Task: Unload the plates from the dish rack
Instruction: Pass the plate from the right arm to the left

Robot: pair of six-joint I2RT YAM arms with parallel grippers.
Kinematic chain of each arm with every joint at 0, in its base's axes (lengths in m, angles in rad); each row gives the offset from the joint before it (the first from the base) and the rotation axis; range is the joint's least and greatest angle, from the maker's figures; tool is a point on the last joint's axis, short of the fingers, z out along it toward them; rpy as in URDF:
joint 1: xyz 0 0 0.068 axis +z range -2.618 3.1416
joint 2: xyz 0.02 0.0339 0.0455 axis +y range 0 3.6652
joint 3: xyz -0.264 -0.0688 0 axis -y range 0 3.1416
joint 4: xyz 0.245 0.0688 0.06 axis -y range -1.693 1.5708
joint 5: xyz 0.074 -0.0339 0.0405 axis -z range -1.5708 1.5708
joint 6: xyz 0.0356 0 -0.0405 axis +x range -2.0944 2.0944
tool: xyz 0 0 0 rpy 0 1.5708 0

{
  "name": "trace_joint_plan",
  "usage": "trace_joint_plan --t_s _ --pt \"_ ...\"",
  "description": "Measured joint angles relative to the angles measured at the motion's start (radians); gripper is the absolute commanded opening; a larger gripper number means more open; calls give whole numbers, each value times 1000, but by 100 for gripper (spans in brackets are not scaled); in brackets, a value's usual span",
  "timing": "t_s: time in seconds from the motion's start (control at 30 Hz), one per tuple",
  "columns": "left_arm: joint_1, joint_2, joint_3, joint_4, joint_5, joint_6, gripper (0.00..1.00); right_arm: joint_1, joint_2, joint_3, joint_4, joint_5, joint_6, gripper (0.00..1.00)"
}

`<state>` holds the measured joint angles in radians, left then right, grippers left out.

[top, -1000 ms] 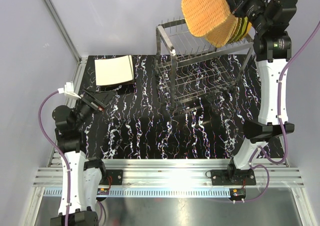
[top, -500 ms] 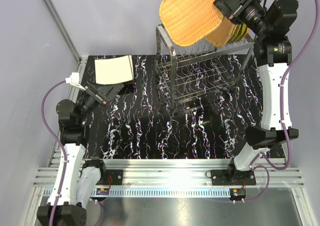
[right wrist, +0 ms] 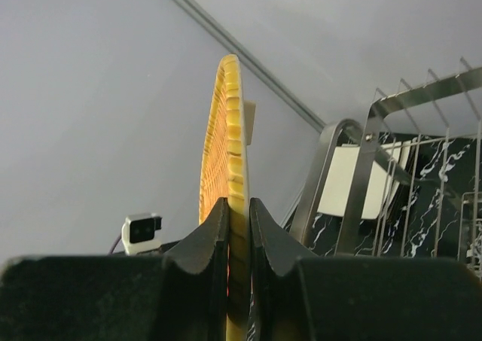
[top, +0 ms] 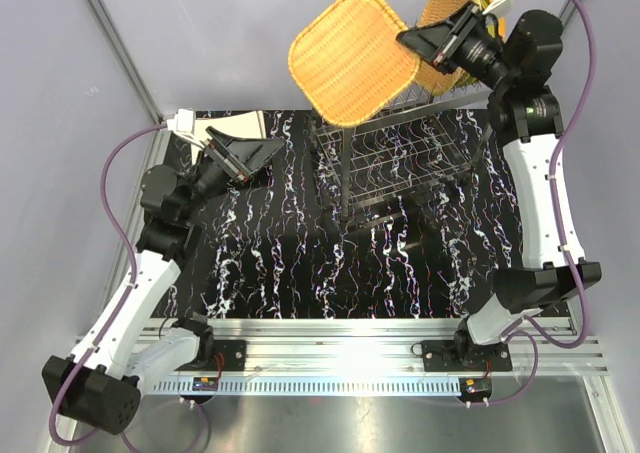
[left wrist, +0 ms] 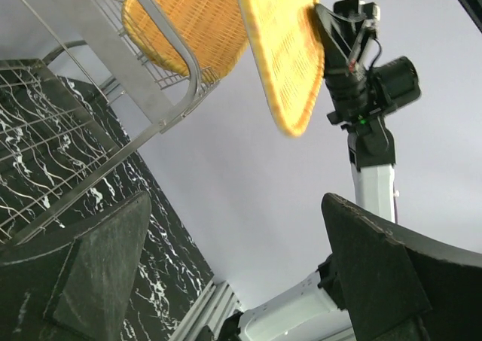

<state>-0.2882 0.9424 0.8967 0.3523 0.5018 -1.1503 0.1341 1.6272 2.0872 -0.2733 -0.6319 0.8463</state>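
The right gripper [top: 408,43] pinches the orange woven plate [top: 350,58] by its thin edge, high above the left end of the rack [top: 400,158], so it could slip and drop onto the wires, while the left gripper [top: 265,161] has its fingers spread wide and holds nothing.

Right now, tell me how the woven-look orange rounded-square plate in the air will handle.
Woven-look orange rounded-square plate: likely stiff, holding flat while cantilevered. Right end effector pinches only its rim, so it may pivot or slip.
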Motion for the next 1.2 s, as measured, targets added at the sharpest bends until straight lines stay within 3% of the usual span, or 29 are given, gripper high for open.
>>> trace_joint_plan --t_s 0.33,0.53,0.8,0.83,0.9,0.93,1.0,1.03,1.13,1.17,1.2 --pt "-107 124 67 -13 -98 -12 99 109 -75 -139 22 -22 -18 0" --pt "-119 136 81 -4 -126 -16 88 140 -99 -216 26 -34 -26 0" --pt "-119 136 81 6 -140 -30 50 154 -114 -272 44 -37 -35 0" --pt "-119 136 80 8 -140 -31 36 156 -117 -279 45 -37 -37 0" --pt "-118 136 79 10 -140 -32 20 161 -125 -296 50 -40 -40 0" --pt "-118 136 77 10 -141 -42 5 165 -129 -303 58 -41 -44 0" --pt "-116 136 72 8 -151 -101 0 167 -138 -316 100 -66 -72 12" --pt "-115 134 71 12 -152 -115 0 168 -144 -322 116 -69 -86 32" --pt "-117 111 56 28 -149 -74 0 171 -170 -341 118 -69 -110 71" --pt "-116 100 45 29 -142 -56 0 172 -179 -349 119 -69 -126 96" --pt "-111 88 32 22 -136 -40 0 173 -186 -353 116 -67 -150 100"
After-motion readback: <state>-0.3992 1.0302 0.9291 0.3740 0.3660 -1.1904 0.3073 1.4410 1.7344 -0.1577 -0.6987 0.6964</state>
